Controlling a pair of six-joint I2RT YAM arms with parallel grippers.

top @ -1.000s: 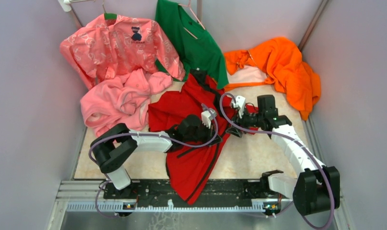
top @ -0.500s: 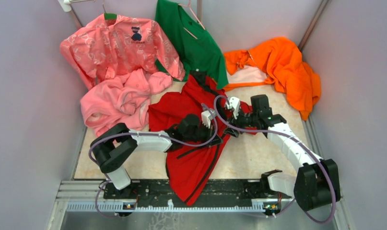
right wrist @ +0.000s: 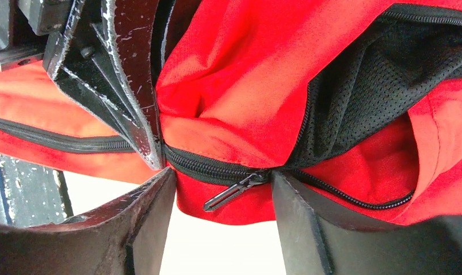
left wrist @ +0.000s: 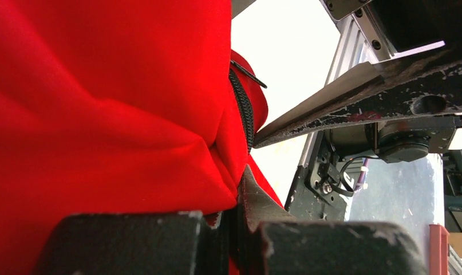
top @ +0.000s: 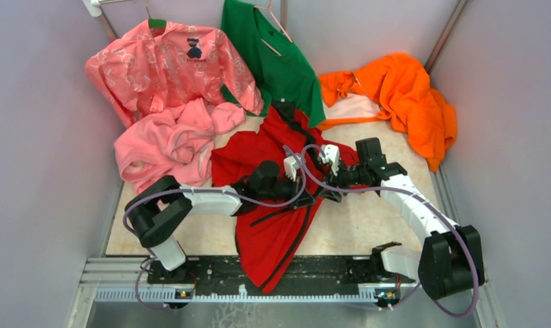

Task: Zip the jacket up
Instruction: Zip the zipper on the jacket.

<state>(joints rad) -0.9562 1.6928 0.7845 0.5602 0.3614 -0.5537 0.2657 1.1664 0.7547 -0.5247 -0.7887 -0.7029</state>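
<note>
At the far left a pale pink fleece (top: 166, 147) lies crumpled on the worktop (top: 358, 219), with a patterned pink shirt (top: 166, 68) hanging against the back wall above it. Just right of the shirt a green top (top: 279, 65) also hangs there.

The jacket (top: 269, 225) sprawls down the middle of the worktop. Its collar end points toward the back wall and its hem reaches over the near rail. The dark front zipper (top: 296, 236) runs along its right-hand side.

The left arm reaches in from the left across the red cloth. From the left wrist camera, the left tool (left wrist: 235, 212) is closed on a fold of the jacket, with red fabric squeezed into the narrow slit between its fingers. Zipper teeth run down the edge just above the pinch.

Right next to it, almost touching, is the right tool (right wrist: 222, 195). Its two fingers are open on either side of a bunched piece of the jacket's edge, not gripping it. The zipper slider and its dangling pull tab (right wrist: 234, 192) sit between them. The black mesh lining (right wrist: 360, 97) gapes open beyond the slider. The left tool's scuffed fingers (right wrist: 134, 86) clamp the cloth just beside that spot.

An orange garment (top: 405, 96) is heaped in the far right corner, well apart from the jacket.
</note>
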